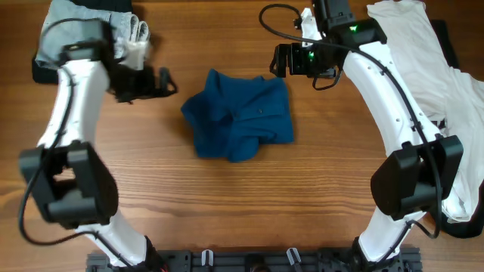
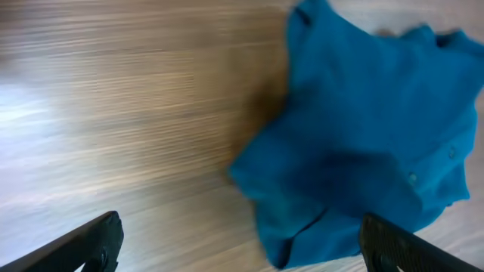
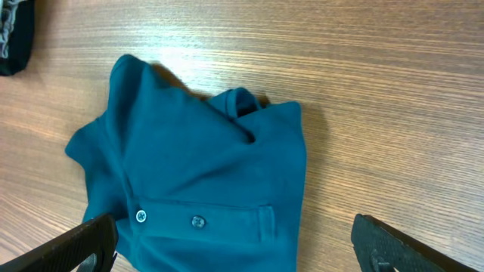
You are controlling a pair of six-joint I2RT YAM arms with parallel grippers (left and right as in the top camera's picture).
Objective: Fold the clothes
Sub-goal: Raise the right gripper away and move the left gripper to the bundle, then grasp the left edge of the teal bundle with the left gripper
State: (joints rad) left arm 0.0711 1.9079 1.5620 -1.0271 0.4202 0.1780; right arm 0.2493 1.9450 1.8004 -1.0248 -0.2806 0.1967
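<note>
Left end effector (image 1: 168, 81): fingers spread wide, nothing held, over bare desk (image 1: 136, 174) just left of the shirt (image 1: 240, 115). Shirt is dark blue and lies crumpled mid-desk between the two arms, collar and button placket up, neither arm touching it. Right end effector (image 1: 278, 60): also wide, nothing held, near the shirt's far right corner. White garment (image 1: 454, 91) heaped at the right edge.

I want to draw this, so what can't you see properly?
Blue shirt: sleeves lost in its own folds, every view.
Left wrist view: blurry, shirt cut off by the right edge.
White garment: overhead, partly behind the right arm, cut off at the edge.
Grey clothes: overhead, left arm covers them.
</note>
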